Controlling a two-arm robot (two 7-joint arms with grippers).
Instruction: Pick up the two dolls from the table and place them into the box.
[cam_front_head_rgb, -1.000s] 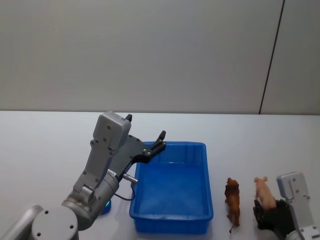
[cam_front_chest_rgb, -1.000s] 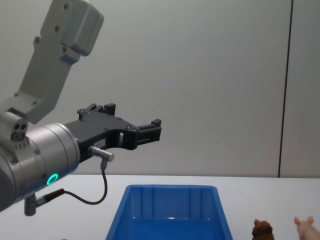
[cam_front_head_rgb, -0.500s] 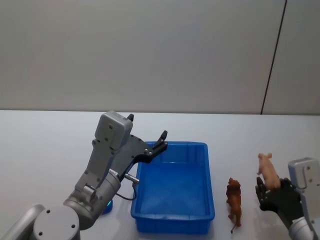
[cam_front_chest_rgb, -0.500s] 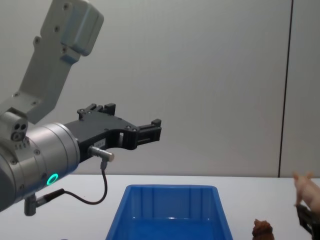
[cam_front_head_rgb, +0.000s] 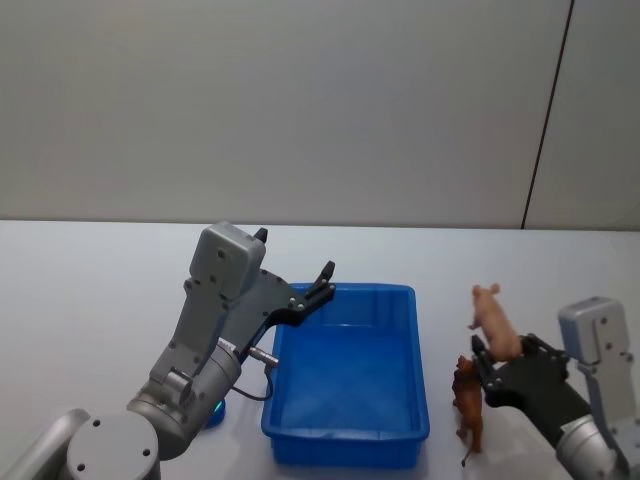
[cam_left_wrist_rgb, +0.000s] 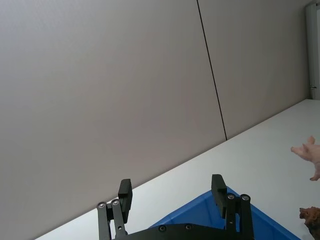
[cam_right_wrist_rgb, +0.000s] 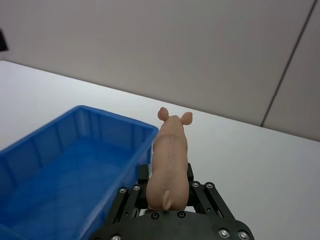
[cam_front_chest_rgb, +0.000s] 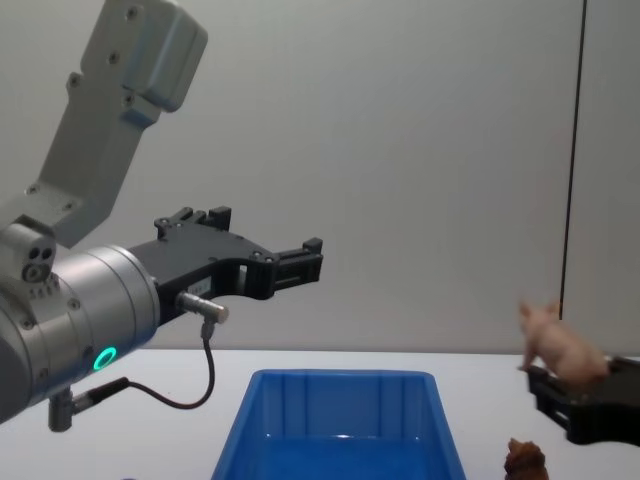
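My right gripper (cam_front_head_rgb: 497, 355) is shut on the pale pink doll (cam_front_head_rgb: 493, 318), holding it in the air just right of the blue box (cam_front_head_rgb: 345, 375), above the brown doll. In the right wrist view the pink doll (cam_right_wrist_rgb: 168, 160) faces away, with the box (cam_right_wrist_rgb: 60, 170) beside it. The dark brown doll (cam_front_head_rgb: 466, 400) stands on the white table (cam_front_head_rgb: 90, 290) right of the box; its head shows in the chest view (cam_front_chest_rgb: 525, 458). My left gripper (cam_front_head_rgb: 322, 281) hangs open above the box's far left corner, nothing between its fingers (cam_left_wrist_rgb: 218, 187).
The box (cam_front_chest_rgb: 345, 425) sits in front of me and looks empty inside. A grey wall with a dark vertical seam (cam_front_head_rgb: 545, 115) stands behind the table. Open tabletop lies to the far left and behind the box.
My right gripper has lifted the pink doll off the table and carried it left toward the box, over the brown doll. The left arm has not moved.
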